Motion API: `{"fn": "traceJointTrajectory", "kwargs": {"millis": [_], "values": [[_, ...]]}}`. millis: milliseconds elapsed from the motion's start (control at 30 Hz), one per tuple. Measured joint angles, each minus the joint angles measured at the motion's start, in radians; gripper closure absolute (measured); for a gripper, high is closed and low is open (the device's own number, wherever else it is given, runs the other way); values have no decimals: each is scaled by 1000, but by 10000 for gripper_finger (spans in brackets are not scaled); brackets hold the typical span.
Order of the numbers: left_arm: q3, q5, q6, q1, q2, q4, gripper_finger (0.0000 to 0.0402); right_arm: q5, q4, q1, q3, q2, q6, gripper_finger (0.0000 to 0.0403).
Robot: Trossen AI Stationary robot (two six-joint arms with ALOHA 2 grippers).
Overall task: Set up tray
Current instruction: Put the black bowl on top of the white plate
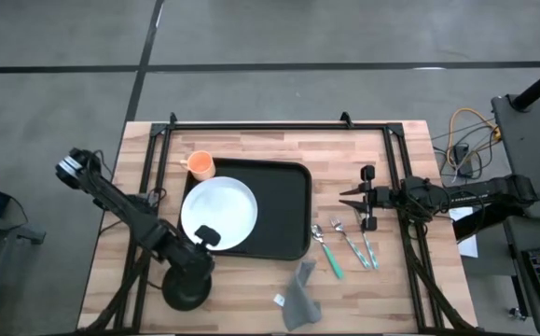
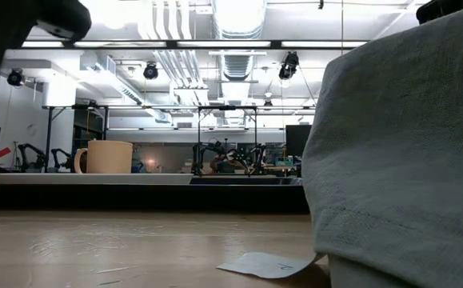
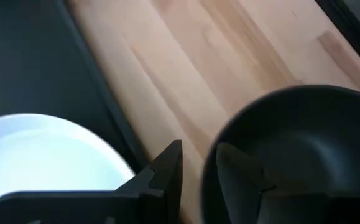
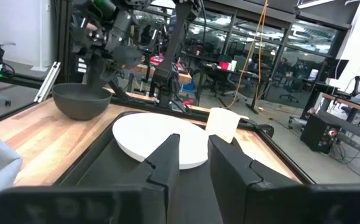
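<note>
The black tray (image 1: 288, 210) lies mid-table with the white plate (image 1: 218, 213) on its left half and an orange cup (image 1: 201, 166) at its far left corner. My left gripper (image 3: 195, 171) is near the table's near edge, left of the tray, part open over a small black bowl (image 1: 184, 291), which also shows in the right wrist view (image 4: 77, 101). My right gripper (image 1: 352, 207) hovers right of the tray, fingers a narrow gap apart, touching nothing. In the low view the cup (image 2: 107, 156) stands on the tray (image 2: 135, 194). My left gripper is above the bowl's rim (image 3: 209, 163) on the side toward the tray, not yet holding it. One finger (image 3: 167, 168) is lined up to go outside the wall and the other (image 3: 245, 171) inside. The fingers come from above, pointing down. The bowl stays upright; whether its base is clear of the wood I cannot tell.
Three pieces of cutlery (image 1: 349, 245), one with a teal handle (image 1: 332, 263), lie right of the tray near my right gripper. A grey cloth (image 1: 299, 301) with a white tag (image 1: 279, 299) lies by the near edge and fills the low view's right (image 2: 399, 160). Black frame rails border the table.
</note>
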Motion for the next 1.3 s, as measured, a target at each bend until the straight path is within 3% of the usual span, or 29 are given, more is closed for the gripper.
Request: {"fn": "traceJointTrajectory", "kwargs": {"millis": [133, 767, 1300], "values": [[-5, 46, -22, 0, 17, 0, 321, 0, -1, 0, 0, 0, 0, 335], [-13, 53, -121, 0, 18, 2, 321, 0, -25, 0, 0, 0, -10, 322], [-128, 53, -152, 0, 18, 87, 321, 0, -29, 0, 0, 0, -18, 324]]}}
